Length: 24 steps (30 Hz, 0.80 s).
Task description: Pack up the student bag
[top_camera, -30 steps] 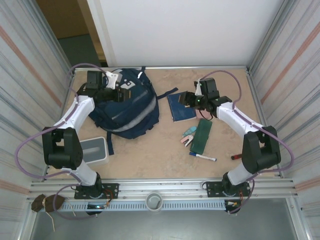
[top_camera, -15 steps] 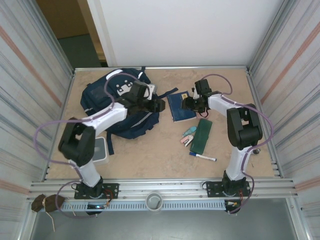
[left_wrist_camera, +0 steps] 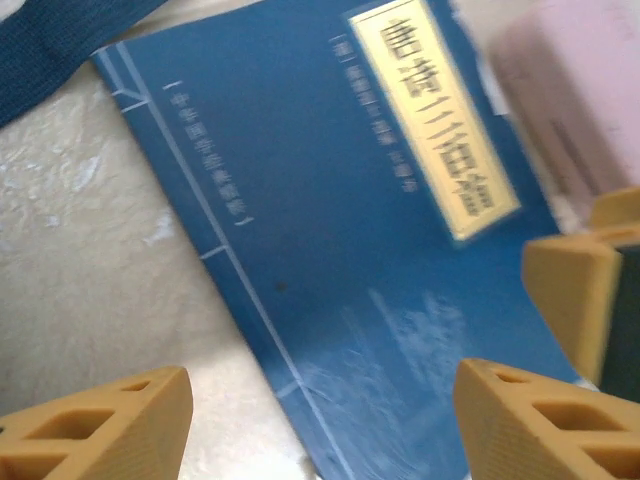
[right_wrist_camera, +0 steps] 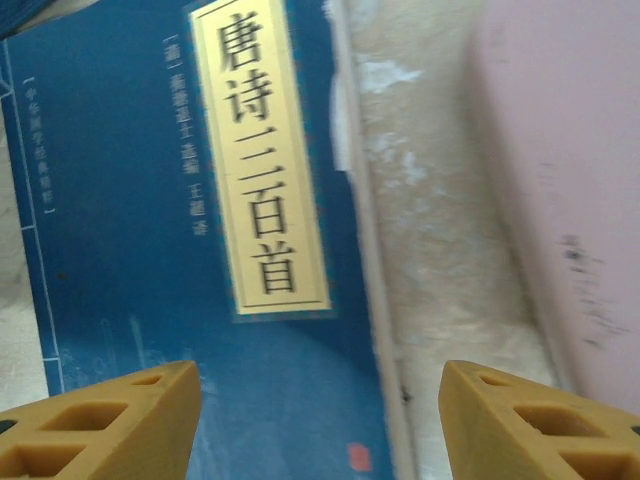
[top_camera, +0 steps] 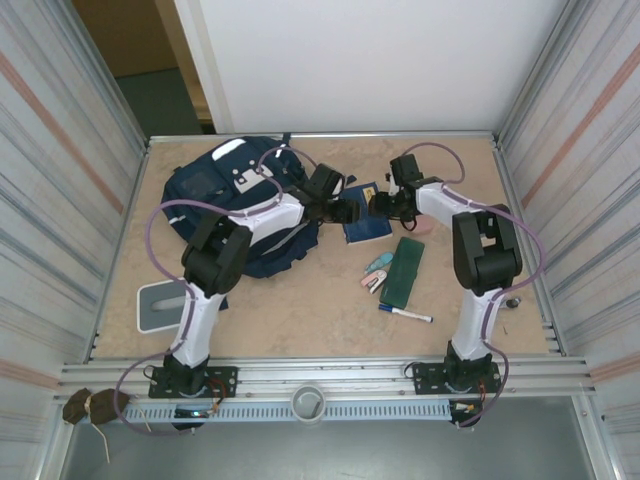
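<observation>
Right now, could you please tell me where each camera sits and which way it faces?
Top external: fixed above and behind the bases, looking down on the table; both arms show, left pincer and right pincer over the blue book beside the student bag.
Left wrist: on the left arm, facing down at the book; its yellow fingers frame the bottom.
Right wrist: on the right arm, facing down at the book's yellow label; its fingers show below.
Shared: both wrist views see the book and a pink object.

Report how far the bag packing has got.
Done: nothing visibly packed; the student bag lies beside loose items. In hand: left gripper and right gripper, both open, hover over the blue book. Remaining: book, green pouch, marker on the table.
</observation>
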Tool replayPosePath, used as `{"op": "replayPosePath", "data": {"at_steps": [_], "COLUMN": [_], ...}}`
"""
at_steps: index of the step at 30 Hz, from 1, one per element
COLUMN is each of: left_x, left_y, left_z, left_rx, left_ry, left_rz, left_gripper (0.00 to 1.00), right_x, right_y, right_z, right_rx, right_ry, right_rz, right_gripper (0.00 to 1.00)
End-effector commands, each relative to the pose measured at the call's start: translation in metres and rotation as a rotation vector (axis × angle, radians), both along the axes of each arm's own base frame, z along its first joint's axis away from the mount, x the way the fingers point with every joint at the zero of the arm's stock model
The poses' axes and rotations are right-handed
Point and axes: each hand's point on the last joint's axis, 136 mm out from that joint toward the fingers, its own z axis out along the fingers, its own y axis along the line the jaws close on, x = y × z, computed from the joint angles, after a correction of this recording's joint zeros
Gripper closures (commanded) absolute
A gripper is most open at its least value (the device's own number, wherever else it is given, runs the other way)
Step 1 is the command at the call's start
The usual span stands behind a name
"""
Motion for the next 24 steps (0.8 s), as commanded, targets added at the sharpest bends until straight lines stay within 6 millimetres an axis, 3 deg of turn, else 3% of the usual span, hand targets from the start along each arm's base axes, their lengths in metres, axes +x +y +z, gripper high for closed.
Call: {"op": "replayPosePath", "data": {"at_steps": [1, 4, 12, 14, 20, 24], "left_x": [0.006, 0.006, -0.008, -0.011, -0.013, -0.011], "left_y": [0.008, 0.000, -0.016, -0.017, -0.021, -0.019], "left_z": [-0.016, -0.026, -0.046, -0.048, -0.039, -0.021], "left_rx": [0.059, 0.043, -0.029, -0.041, -0.081, -0.131], "left_ry": [0.036, 0.062, 0.133, 0.141, 0.137, 0.124], "left_rz": [0.047, 0.032, -0.020, -0.026, -0.039, -0.039], "left_gripper": [0.31, 0.34, 0.56, 0.60, 0.64, 0.63], "right_x": [0.000, 0.002, -0.006, -0.008, -0.005, -0.005], "right_y": [-0.001, 0.002, 0.016, 0.021, 0.025, 0.026], "right_z": [-0.012, -0.019, -0.031, -0.027, -0.001, 0.024], "right_rx": [-0.037, -0.028, 0.075, 0.142, 0.309, 0.423], "right_ry": [0.029, 0.046, 0.111, 0.112, 0.071, 0.039], "right_rz": [0.020, 0.022, 0.053, 0.057, 0.049, 0.044], "right_gripper": [0.37, 0.37, 0.41, 0.50, 0.93, 1.00]}}
